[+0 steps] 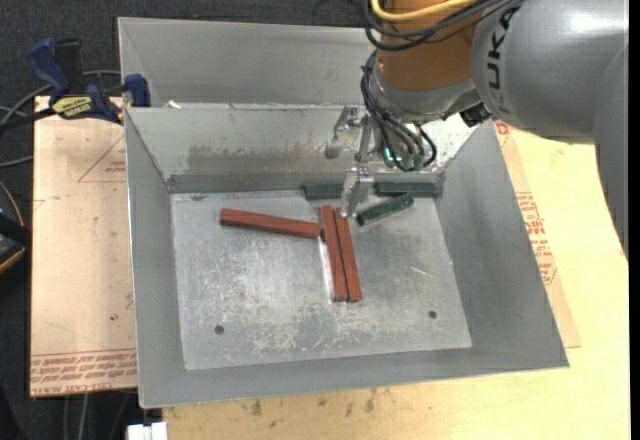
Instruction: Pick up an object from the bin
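My gripper (351, 206) hangs down from the orange-covered wrist near the bin's back wall, right of the middle. Its tip stands just above the top ends of two red-brown sticks (342, 256) that lie side by side, running towards the front. A thin white glare (326, 266) lies on the metal floor along their left side. A third red-brown stick (268, 222) lies slantwise to the left, its right end touching the pair. Dark green sticks lie close round the tip: one to its left (323, 191), one to its right (384, 212). Nothing can be seen held.
Another dark green stick (412, 188) lies along the back wall on the right, partly under the wrist's cables. The arm covers the bin's back right corner. The bin's sloping walls rise on all sides.
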`<state>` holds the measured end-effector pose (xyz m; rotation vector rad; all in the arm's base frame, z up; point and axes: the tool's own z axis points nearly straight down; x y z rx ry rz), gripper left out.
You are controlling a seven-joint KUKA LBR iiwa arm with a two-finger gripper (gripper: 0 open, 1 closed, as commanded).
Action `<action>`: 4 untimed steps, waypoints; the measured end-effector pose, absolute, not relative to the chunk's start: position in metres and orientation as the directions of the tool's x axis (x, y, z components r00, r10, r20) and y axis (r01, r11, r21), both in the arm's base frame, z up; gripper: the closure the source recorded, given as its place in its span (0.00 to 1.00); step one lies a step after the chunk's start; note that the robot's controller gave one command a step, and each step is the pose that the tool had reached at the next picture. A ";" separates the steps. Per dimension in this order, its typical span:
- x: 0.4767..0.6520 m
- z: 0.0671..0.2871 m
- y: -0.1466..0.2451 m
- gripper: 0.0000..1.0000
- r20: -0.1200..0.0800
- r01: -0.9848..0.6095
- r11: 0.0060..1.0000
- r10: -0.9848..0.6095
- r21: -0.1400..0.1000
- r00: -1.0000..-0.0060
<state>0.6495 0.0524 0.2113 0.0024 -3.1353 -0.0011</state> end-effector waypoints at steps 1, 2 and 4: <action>0.651 0.216 0.052 0.00 -0.002 0.000 1.000 0.000 0.001 -1.000; 0.641 0.166 0.055 0.00 -0.008 0.011 1.000 0.011 0.002 -1.000; 0.623 0.079 0.082 1.00 -0.011 0.099 0.995 0.099 0.005 -0.995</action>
